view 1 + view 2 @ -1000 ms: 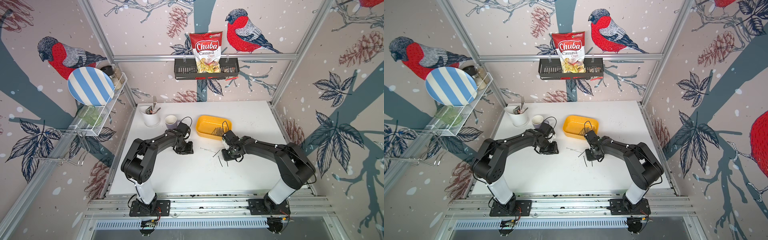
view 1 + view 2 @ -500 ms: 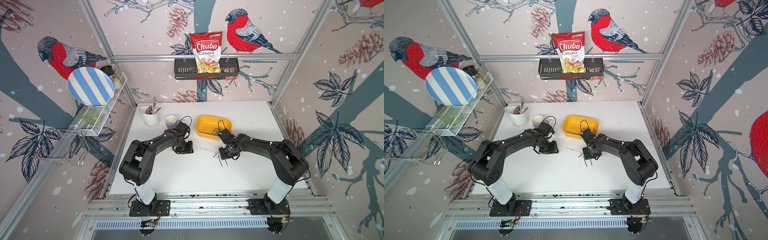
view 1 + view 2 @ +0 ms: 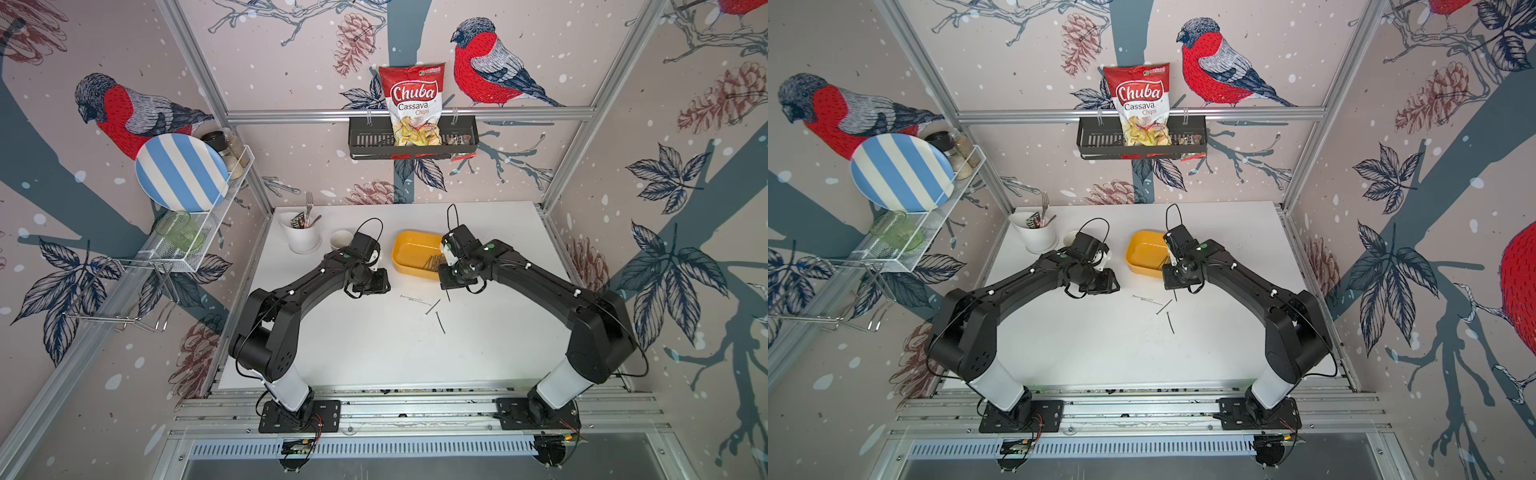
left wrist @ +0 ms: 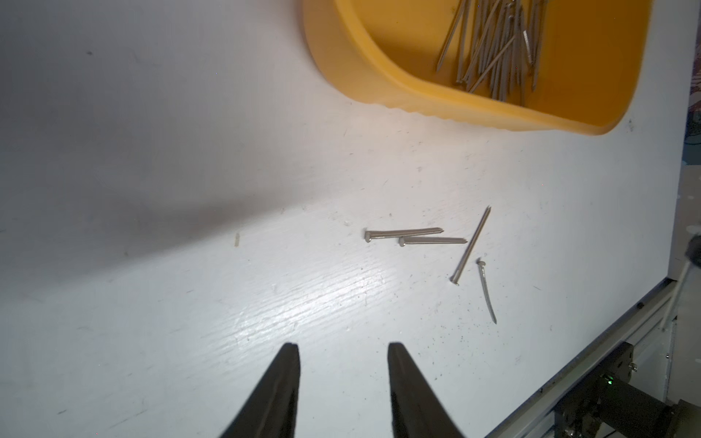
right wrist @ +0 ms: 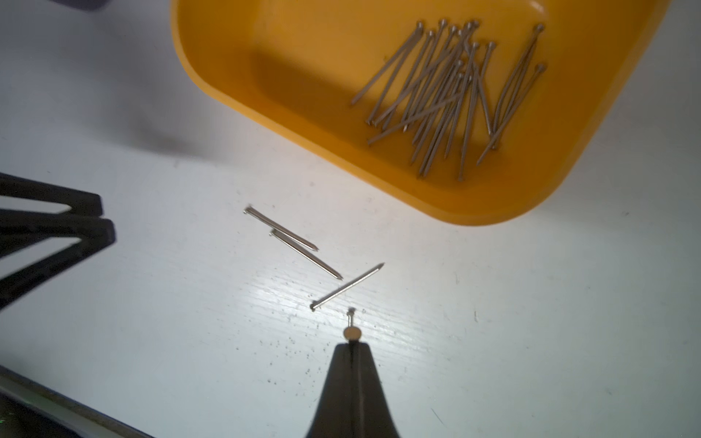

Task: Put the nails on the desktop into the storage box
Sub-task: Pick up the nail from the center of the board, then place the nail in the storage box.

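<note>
White desktop (image 3: 374, 353) with four loose nails (image 4: 402, 232); fifth nail (image 5: 352, 333) clamped in right pincer (image 5: 352, 345), left pincer (image 4: 343, 347) apart.

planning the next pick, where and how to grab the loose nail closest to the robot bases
Pinch the nail on the pointed half of its shaft, coming straight down, jaws across its length. It lies flat on the desktop, and its head end crowds the slanted nail.
</note>
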You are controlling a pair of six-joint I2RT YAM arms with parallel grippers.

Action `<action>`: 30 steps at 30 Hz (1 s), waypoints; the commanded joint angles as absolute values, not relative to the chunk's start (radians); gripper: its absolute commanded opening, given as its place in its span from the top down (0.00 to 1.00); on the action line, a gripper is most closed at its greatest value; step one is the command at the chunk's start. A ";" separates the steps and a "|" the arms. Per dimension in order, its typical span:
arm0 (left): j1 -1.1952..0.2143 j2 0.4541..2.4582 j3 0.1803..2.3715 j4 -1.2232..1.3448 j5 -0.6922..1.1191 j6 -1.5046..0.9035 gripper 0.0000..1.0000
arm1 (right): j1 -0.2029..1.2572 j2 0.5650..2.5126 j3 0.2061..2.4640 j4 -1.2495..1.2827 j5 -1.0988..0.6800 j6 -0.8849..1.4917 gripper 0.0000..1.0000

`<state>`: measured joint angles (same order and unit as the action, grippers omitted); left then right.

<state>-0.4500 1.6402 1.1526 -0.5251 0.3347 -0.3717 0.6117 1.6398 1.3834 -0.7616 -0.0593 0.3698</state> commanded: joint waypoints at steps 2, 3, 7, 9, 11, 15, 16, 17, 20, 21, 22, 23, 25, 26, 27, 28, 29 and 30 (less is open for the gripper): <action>-0.449 1.578 1.161 -0.449 0.348 -0.392 0.58 | 0.551 1.662 1.500 -0.766 -0.072 0.437 1.00; -0.449 1.563 1.160 -0.435 0.350 -0.394 0.58 | 0.532 1.677 1.518 -0.758 -0.076 0.450 1.00; -0.449 1.510 1.143 -0.379 0.360 -0.406 0.49 | 0.468 1.765 1.595 -0.722 -0.081 0.489 1.00; -0.449 1.493 1.134 -0.363 0.364 -0.411 0.48 | 0.447 1.815 1.635 -0.714 -0.065 0.489 1.00; -0.448 1.492 1.132 -0.369 0.365 -0.416 0.47 | 0.426 1.867 1.669 -0.707 -0.068 0.492 1.00; -0.448 1.489 1.123 -0.380 0.367 -0.420 0.47 | 0.395 1.936 1.697 -0.675 -0.079 0.509 1.00; -0.448 1.486 1.117 -0.378 0.366 -0.423 0.46 | 0.394 1.952 1.700 -0.664 -0.078 0.512 1.00; -0.448 1.482 1.113 -0.376 0.367 -0.424 0.44 | 0.394 1.969 1.702 -0.657 -0.077 0.517 1.00; -0.448 1.483 1.112 -0.380 0.368 -0.426 0.37 | 0.395 2.005 1.696 -0.636 -0.092 0.531 1.00; -0.448 1.485 1.115 -0.380 0.367 -0.426 0.35 | 0.398 2.011 1.685 -0.622 -0.099 0.538 1.00; -0.448 1.484 1.115 -0.382 0.363 -0.428 0.33 | 0.402 2.017 1.676 -0.609 -0.100 0.543 1.00; -0.447 1.483 1.114 -0.383 0.361 -0.428 0.31 | 0.405 2.025 1.671 -0.602 -0.098 0.545 1.00; -0.448 1.482 1.115 -0.383 0.360 -0.427 0.27 | 0.410 2.043 1.669 -0.592 -0.091 0.546 1.00; -0.448 1.483 1.117 -0.386 0.360 -0.425 0.26 | 0.410 2.053 1.668 -0.587 -0.091 0.548 1.00; -0.448 1.485 1.119 -0.388 0.362 -0.423 0.23 | 0.411 2.061 1.669 -0.585 -0.091 0.548 1.00; -0.448 1.485 1.121 -0.389 0.363 -0.420 0.22 | 0.410 2.071 1.670 -0.582 -0.091 0.548 1.00; -0.448 1.485 1.121 -0.390 0.362 -0.417 0.22 | 0.412 2.082 1.670 -0.582 -0.092 0.548 1.00; -0.448 1.484 1.120 -0.391 0.361 -0.415 0.15 | 0.412 2.087 1.668 -0.580 -0.092 0.549 1.00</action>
